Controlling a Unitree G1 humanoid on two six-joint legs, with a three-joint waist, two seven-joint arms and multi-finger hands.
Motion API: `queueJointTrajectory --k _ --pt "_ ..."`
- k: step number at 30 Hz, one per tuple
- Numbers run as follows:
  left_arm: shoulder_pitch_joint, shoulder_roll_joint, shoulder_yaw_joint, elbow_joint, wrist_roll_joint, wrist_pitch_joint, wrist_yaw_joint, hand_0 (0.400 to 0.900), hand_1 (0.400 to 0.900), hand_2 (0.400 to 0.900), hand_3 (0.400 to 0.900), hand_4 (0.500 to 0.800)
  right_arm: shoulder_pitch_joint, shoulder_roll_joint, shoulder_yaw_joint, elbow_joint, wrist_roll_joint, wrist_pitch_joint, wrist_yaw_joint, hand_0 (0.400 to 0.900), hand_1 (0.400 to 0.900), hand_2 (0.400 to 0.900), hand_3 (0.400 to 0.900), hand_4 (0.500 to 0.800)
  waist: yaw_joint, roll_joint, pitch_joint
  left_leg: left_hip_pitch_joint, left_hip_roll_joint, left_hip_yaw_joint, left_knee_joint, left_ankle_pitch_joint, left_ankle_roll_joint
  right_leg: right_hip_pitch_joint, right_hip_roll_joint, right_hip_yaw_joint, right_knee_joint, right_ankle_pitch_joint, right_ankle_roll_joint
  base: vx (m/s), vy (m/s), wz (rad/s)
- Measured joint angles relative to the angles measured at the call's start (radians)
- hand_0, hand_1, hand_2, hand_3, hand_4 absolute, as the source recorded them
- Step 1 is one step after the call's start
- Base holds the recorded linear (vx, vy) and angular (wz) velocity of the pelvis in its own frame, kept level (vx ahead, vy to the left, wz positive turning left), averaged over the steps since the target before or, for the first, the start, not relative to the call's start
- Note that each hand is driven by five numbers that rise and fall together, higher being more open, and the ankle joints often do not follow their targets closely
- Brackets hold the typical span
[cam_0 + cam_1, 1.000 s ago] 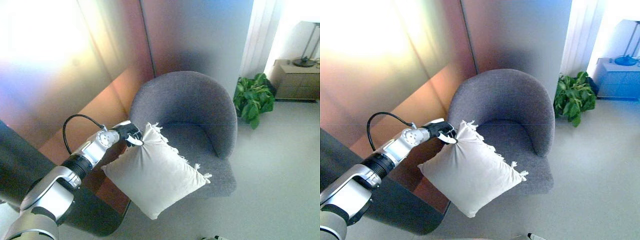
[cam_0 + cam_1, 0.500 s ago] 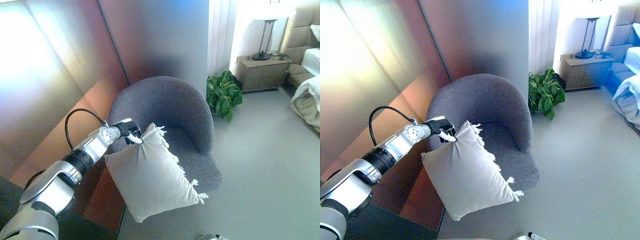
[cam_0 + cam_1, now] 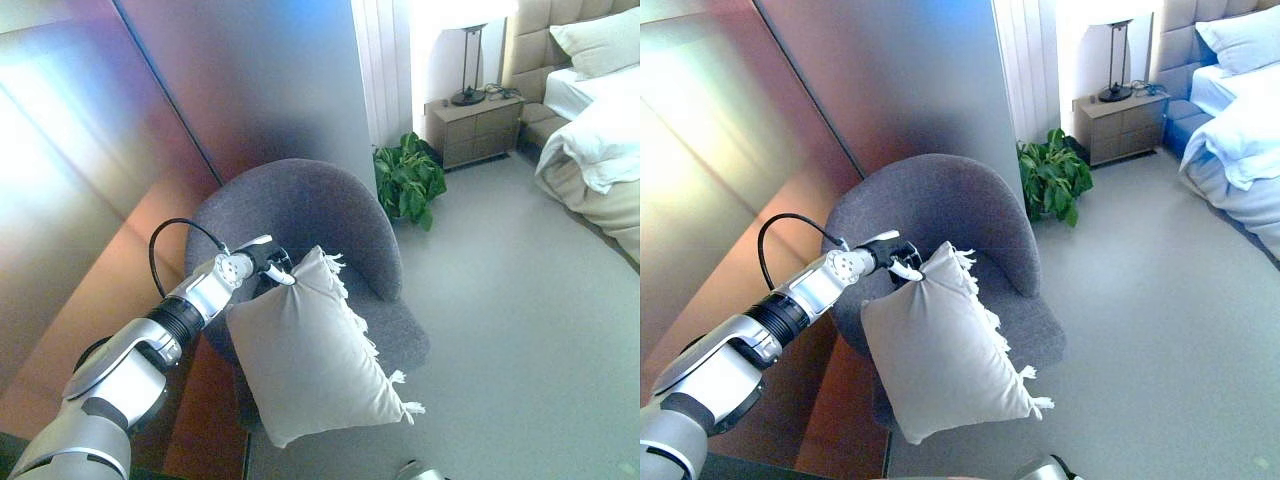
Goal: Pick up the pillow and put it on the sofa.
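Note:
A cream pillow (image 3: 315,355) with tasselled corners hangs in the air from its top corner, in front of a grey rounded armchair (image 3: 310,215). My left hand (image 3: 268,266) is shut on that top corner, pinching the cloth, and the arm reaches in from the lower left. The pillow's lower part covers the front left of the chair's seat (image 3: 1025,325) in both views. A bit of my right hand shows at the bottom edge of both views.
A potted green plant (image 3: 408,180) stands right of the chair. Behind it are a wooden nightstand (image 3: 472,128) with a lamp and a bed (image 3: 590,130) with white bedding at the far right. A reddish-brown panelled wall (image 3: 90,230) runs along the left. Grey floor (image 3: 520,320) spreads to the right.
The camera has swung to the right, bringing the bed into view. The pillow still hangs from my left hand in front of the chair, turned a little more upright.

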Motion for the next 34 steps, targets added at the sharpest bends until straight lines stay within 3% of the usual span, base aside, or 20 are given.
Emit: queueJointTrajectory --k 4,8,23,32,34 --pt "0.0 -0.01 0.01 0.009 -0.022 -0.001 0.01 0.9 0.9 0.9 0.9 0.8 0.004 -0.001 0.0 0.0 0.0 -0.008 0.001 0.9 0.9 0.9 0.9 0.8 0.004 0.0 0.001 0.001 0.0 0.0 0.0 -0.001 0.0 0.001 0.0 -0.001 0.0 0.0 0.0 0.0 -0.026 -0.01" --pt "-0.021 -0.01 0.072 0.013 -0.031 -0.001 0.031 0.9 0.9 0.9 0.9 0.8 0.006 -0.005 0.003 0.0 -0.001 -0.008 0.001 0.9 0.9 0.9 0.9 0.8 0.006 0.0 0.0 0.004 0.0 -0.002 0.0 -0.002 -0.001 0.005 0.0 -0.002 0.0 0.0 0.0 0.0 0.0 0.0" --pt "-0.057 -0.006 0.093 0.013 -0.096 0.005 0.029 0.9 0.9 0.9 0.9 0.8 0.012 -0.008 0.015 0.0 -0.001 -0.011 -0.007 0.9 0.9 0.9 0.9 0.8 0.02 0.0 0.0 0.017 0.001 -0.007 0.0 -0.003 -0.002 0.019 0.0 -0.008 0.0 0.0 0.0 -0.01 0.004 0.0" --pt "-0.017 -0.007 0.12 -0.057 -0.283 -0.008 -0.018 0.9 0.9 0.9 0.9 0.8 0.007 0.001 0.047 -0.002 -0.013 -0.009 -0.029 0.9 0.9 0.9 0.9 0.8 0.073 -0.028 -0.007 0.017 0.005 -0.024 0.0 0.0 -0.001 0.019 0.003 -0.026 -0.001 -0.002 -0.003 -0.04 0.008 -0.01" --pt "0.02 -0.034 0.144 -0.059 -0.301 -0.015 -0.037 0.9 0.9 0.9 0.9 0.8 0.005 0.013 0.058 -0.002 -0.021 -0.003 -0.031 0.9 0.9 0.9 0.9 0.8 0.094 -0.048 -0.017 0.017 0.009 -0.025 0.0 0.0 -0.004 0.02 0.007 -0.03 -0.001 -0.003 -0.004 -0.05 0.019 -0.01"
